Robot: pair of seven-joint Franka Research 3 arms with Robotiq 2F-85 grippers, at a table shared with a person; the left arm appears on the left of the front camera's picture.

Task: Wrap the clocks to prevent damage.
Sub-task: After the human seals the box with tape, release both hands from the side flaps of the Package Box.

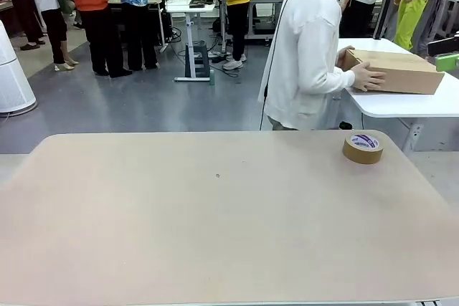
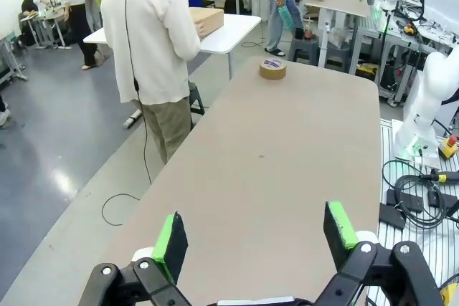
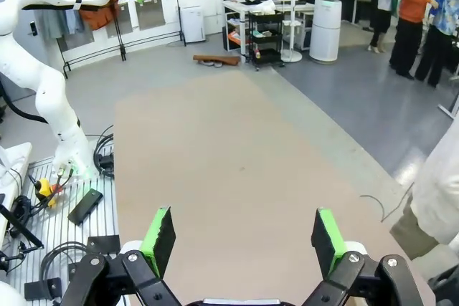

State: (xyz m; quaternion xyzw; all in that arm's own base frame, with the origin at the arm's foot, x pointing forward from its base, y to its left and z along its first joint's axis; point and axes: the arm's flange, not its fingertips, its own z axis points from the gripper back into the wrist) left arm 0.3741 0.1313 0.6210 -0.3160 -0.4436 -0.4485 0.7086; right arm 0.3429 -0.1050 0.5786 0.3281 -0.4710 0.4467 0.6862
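Note:
The clocks are out of view. My left gripper (image 2: 256, 233) hangs open above the near end of the tan table (image 2: 287, 148), with nothing between its green pads (image 2: 172, 240). My right gripper (image 3: 242, 236) is open too, over bare tabletop (image 3: 215, 163), and holds nothing. A person in a white top (image 1: 305, 48) stands at the table's far side, turned away, with both hands on a cardboard box (image 1: 398, 71) on a white side table.
A roll of brown packing tape (image 1: 363, 148) lies flat near the table's far right corner, also seen from the left wrist (image 2: 272, 69). The white side table (image 1: 416, 105) stands beyond that corner. Several people stand farther back in the room.

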